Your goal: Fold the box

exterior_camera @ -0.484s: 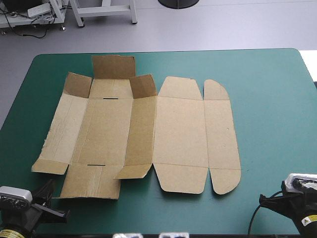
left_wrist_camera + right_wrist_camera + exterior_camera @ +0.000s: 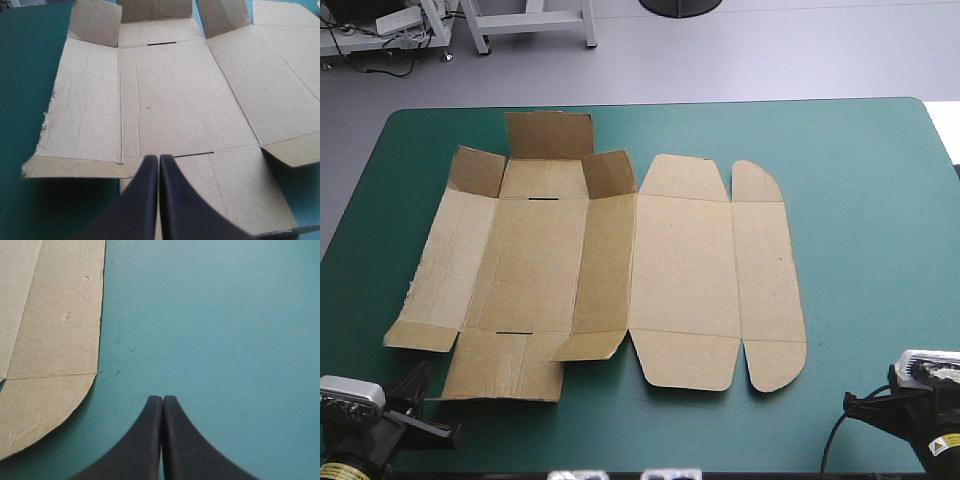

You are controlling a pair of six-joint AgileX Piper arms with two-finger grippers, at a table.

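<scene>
While the box [image 2: 600, 270] lies unfolded, your left fingers [image 2: 142, 200] and right fingers [image 2: 150, 440] sit together; folding hasn't begun, so raise a wall.

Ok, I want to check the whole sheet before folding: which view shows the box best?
The high view: the whole box lies spread out, its far flaps raised. The left wrist view shows only its left panels; the right wrist view only its rounded right edge.

Brown box [image 2: 680, 260], faintly ribbed it seems; plain teal-green cover [image 2: 860, 200]; black fingers [image 2: 145, 200]
</scene>
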